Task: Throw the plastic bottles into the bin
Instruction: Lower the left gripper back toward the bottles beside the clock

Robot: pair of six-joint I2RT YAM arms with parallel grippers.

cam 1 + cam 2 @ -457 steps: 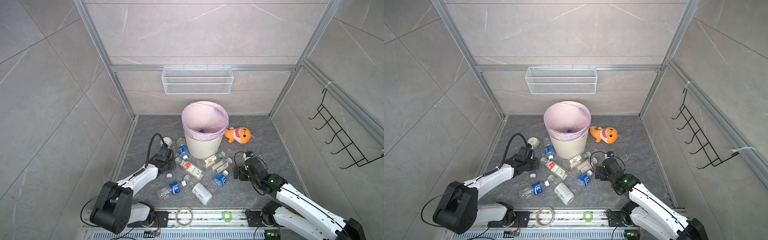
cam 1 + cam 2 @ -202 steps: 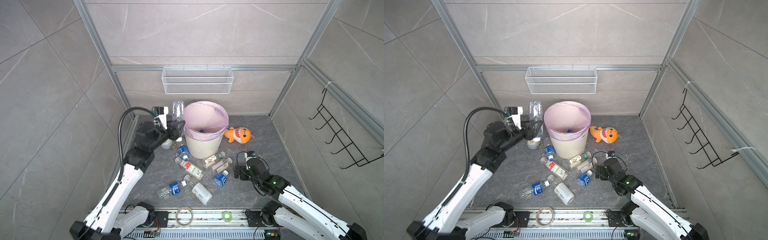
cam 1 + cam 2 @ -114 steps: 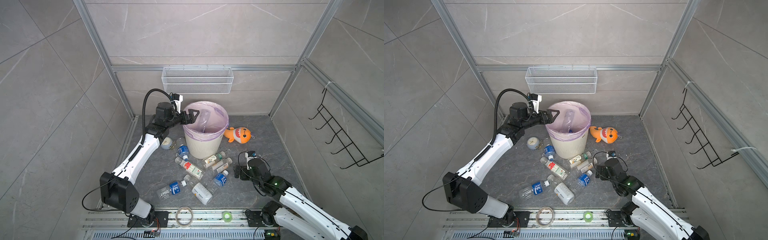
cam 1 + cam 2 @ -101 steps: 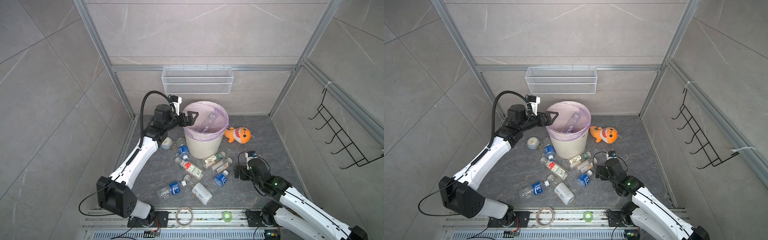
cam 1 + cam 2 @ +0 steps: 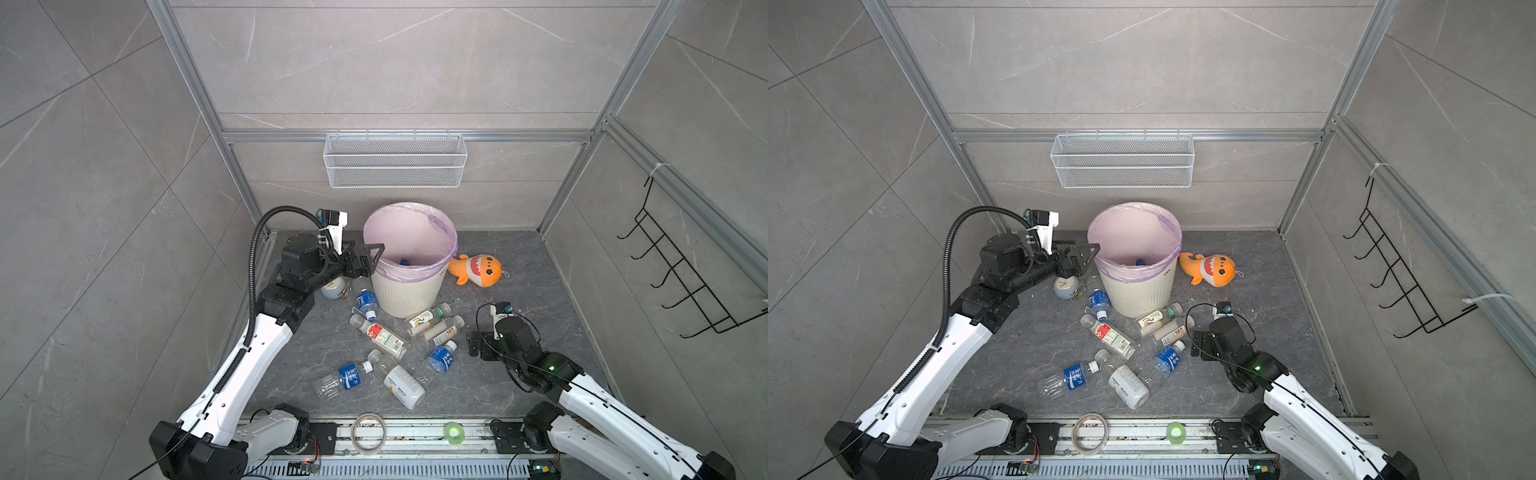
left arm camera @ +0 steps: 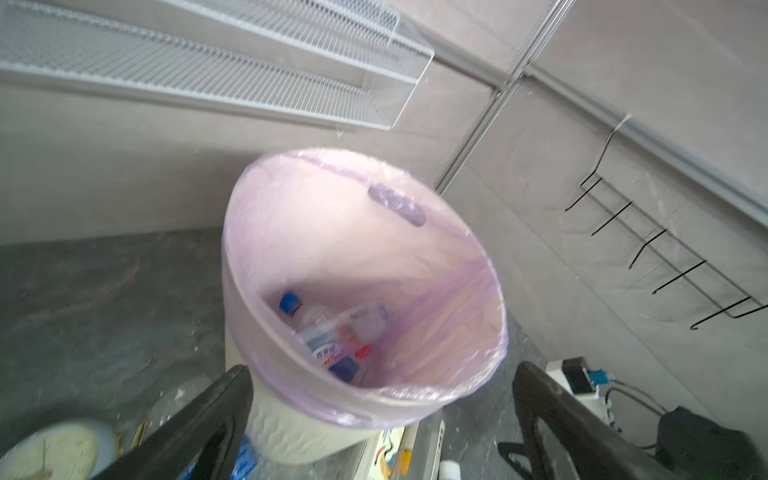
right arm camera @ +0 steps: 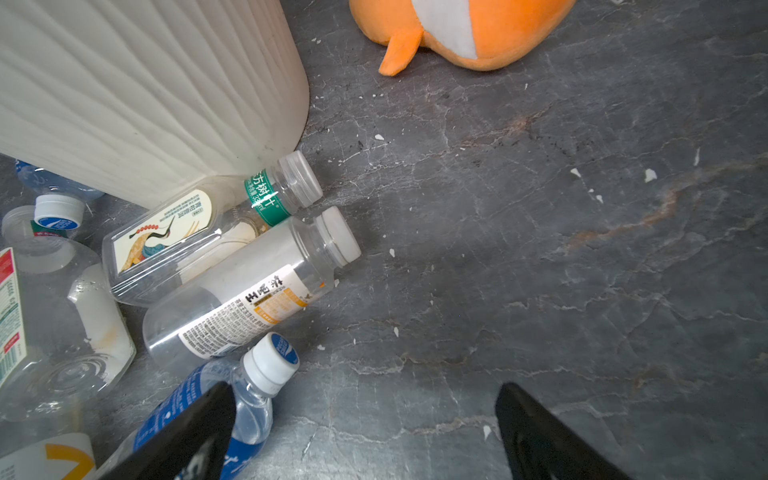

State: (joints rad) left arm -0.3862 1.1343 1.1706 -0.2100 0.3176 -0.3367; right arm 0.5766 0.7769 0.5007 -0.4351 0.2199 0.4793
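A: Bin (image 5: 405, 295), centre. Why is the left gripper (image 5: 371, 258) spread and empty at its rim?
B: Probably placed for dropping. The right gripper (image 7: 363, 395), also spread, hovers beside plastic bottles (image 5: 384, 337) strewn on the floor (image 5: 316, 353); some lie inside the bin.

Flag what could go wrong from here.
1. The left tool, open, hangs at the rim of the bin; pulling away could snag the lilac liner or tip the bin.
2. The right tool, open, sits low beside the blue-label bottle, close to the beige-label bottle; closing may send one rolling.
3. The clock lies beside the bin-side bottle; a grab there might hit it.
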